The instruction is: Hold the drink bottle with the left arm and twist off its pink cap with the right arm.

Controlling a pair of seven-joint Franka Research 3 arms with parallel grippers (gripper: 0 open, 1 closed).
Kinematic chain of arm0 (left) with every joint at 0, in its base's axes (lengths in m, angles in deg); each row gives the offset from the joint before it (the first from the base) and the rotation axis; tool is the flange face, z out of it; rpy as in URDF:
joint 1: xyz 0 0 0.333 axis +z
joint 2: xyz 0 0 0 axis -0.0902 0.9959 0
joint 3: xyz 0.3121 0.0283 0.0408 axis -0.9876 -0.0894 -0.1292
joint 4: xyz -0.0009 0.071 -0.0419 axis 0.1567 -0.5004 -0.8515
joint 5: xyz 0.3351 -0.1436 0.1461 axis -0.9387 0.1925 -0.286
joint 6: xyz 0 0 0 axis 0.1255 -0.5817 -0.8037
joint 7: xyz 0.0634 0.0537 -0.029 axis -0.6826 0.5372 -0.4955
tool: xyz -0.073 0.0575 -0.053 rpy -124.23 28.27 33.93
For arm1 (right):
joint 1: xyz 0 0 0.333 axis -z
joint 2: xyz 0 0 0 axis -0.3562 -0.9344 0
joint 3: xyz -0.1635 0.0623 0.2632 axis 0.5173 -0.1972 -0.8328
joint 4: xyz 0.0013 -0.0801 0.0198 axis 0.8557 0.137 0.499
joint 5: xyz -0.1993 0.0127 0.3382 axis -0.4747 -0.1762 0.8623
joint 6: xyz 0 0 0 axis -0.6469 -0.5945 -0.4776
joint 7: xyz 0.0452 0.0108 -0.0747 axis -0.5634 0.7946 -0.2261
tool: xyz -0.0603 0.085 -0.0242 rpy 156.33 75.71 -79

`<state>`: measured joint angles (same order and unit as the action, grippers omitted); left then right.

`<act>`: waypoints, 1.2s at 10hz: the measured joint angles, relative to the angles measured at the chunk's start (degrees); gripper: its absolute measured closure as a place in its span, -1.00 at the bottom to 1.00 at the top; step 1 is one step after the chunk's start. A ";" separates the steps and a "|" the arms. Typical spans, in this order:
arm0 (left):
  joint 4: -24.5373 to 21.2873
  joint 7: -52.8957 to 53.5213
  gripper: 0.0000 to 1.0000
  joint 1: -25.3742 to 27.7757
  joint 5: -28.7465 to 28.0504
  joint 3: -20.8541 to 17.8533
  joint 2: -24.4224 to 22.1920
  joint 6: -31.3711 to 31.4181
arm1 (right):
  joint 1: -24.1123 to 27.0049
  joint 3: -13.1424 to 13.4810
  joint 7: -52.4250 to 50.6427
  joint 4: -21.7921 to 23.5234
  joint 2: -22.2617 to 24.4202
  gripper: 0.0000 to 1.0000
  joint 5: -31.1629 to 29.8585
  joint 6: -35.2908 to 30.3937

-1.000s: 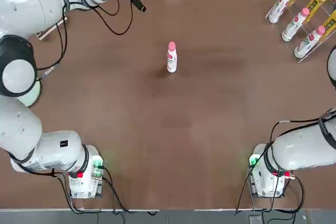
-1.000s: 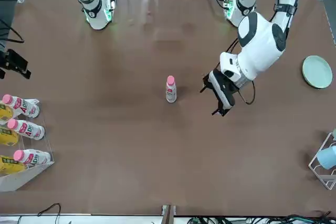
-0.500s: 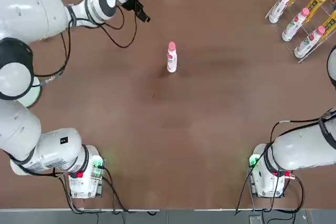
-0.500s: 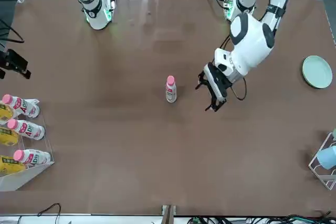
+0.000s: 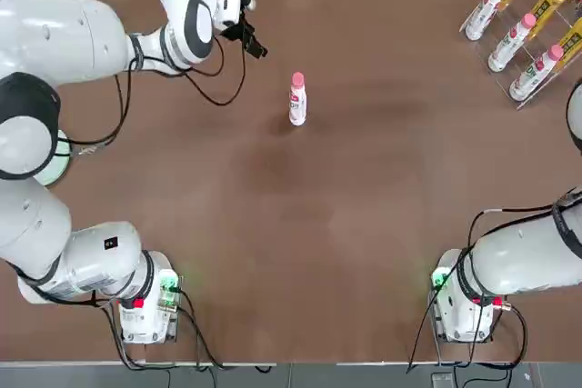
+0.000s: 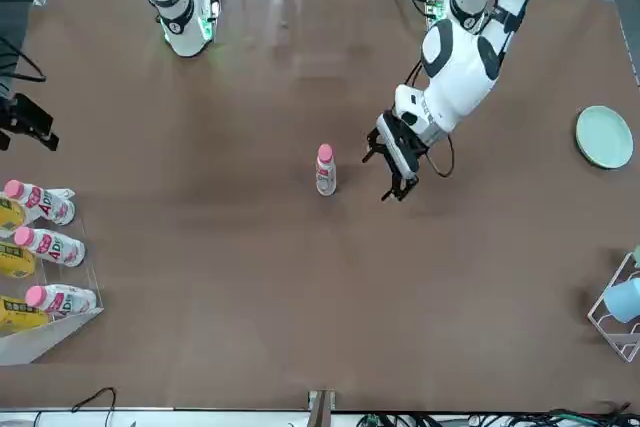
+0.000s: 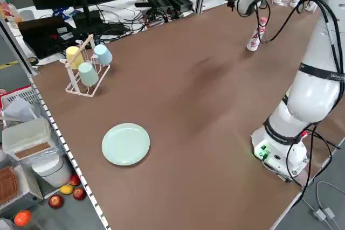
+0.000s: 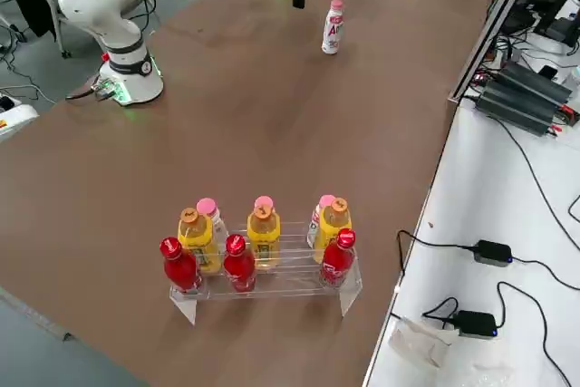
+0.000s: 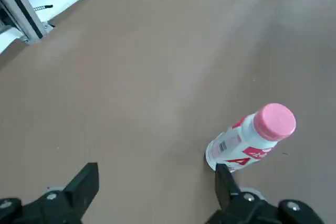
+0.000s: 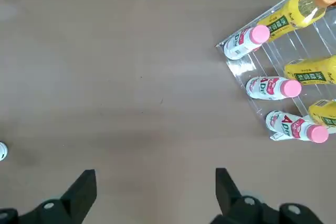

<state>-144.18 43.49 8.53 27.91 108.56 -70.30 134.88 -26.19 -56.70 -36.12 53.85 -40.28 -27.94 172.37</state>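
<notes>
We see the drink bottle (image 5: 297, 101) upright mid-table, pink cap (image 5: 297, 78) on; left gripper (image 6: 397, 160) just beside it, fingers wide, holding nothing. Right gripper (image 10: 152, 195) parked wide, empty.

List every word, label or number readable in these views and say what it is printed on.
"AD": red letters on the white rack bottles, partly visible.
"A": on the drink bottle; the rest faces away.
Yellow rack bottles: green label, print too small to read.
Left arm's black badge: unreadable.
</notes>
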 joint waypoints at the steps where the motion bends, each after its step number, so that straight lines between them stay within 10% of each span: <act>1: -1.25 0.00 -0.95 0.00 0.07 1.46 0.23 2.29 | 0.00 0.00 0.00 0.00 0.00 -1.00 0.00 0.00; 7: -9.84 0.22 -0.93 0.14 0.43 8.30 2.25 16.16 | 0.00 0.03 0.00 0.00 0.00 -1.00 0.00 0.01; 12: -12.14 10.00 -0.93 12.96 0.60 18.60 9.78 21.63 | 0.00 0.16 0.00 0.00 0.00 -1.00 -0.02 0.00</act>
<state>-156.31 53.49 21.50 28.51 127.16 -60.52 156.50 -26.19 -56.54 -36.12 53.85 -40.28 -27.97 172.37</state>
